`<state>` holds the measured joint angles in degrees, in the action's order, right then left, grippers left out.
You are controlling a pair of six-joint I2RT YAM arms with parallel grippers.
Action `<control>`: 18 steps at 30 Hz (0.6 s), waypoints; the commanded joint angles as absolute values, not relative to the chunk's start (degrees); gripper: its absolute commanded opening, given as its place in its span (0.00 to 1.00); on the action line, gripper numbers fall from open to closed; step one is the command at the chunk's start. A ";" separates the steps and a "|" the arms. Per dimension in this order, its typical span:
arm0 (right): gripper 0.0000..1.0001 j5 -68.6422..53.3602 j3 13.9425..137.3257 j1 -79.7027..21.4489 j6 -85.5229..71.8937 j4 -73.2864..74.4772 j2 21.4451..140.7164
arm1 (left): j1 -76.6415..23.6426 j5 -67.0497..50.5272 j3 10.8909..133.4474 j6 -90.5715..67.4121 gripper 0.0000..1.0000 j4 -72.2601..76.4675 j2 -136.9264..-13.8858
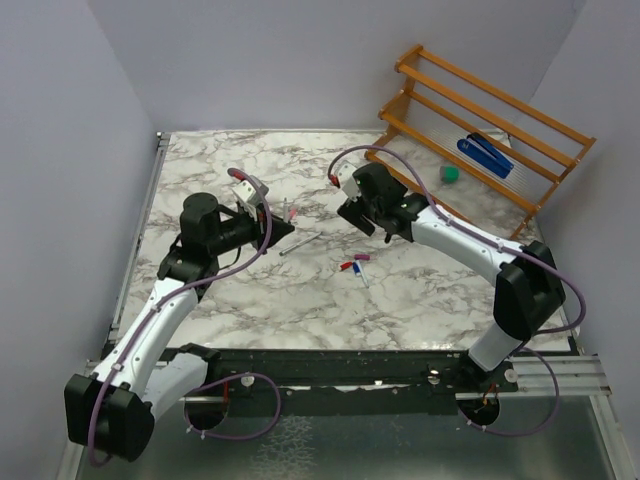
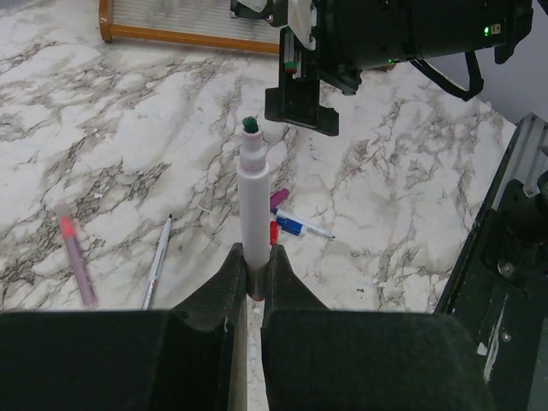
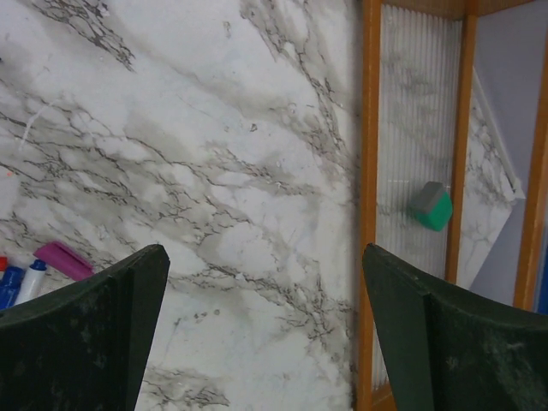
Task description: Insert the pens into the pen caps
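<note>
My left gripper (image 2: 255,267) is shut on the lower end of a white pen (image 2: 253,193), which points away from the wrist with its dark tip bare. In the top view this gripper (image 1: 283,228) hovers left of centre. A pink pen (image 2: 75,257) and a thin white pen (image 2: 156,261) lie on the marble to its left. Ahead lie a magenta pen cap (image 2: 279,199), a red cap (image 2: 273,233) and a blue-ended pen (image 2: 298,227). My right gripper (image 3: 265,291) stands wide open and holds nothing. It hangs above bare marble (image 1: 357,215), with the magenta cap (image 3: 62,259) at its lower left.
A wooden rack (image 1: 480,125) stands at the back right; a blue stapler-like object (image 1: 485,155) and a small green block (image 1: 450,174) rest on it. The rack's orange rail (image 3: 370,171) runs close beside the right finger. Grey walls enclose the table.
</note>
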<state>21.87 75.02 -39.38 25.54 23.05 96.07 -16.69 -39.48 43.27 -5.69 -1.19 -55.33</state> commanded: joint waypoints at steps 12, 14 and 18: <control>0.70 -11.93 74.69 -37.53 31.12 29.47 93.31 | -17.40 -44.55 43.99 -2.49 0.00 -5.43 -52.39; 0.67 -14.34 73.19 -37.54 30.28 29.50 93.79 | -17.40 -44.55 44.11 -2.30 0.00 -5.69 -52.64; 0.61 -14.91 71.98 -38.90 29.88 30.00 98.04 | -17.43 -44.64 44.12 -2.28 0.00 -5.85 -53.63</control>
<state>-9.52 73.54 -37.63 30.37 27.51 94.89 -17.28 -42.65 43.27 -3.36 -4.93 -52.95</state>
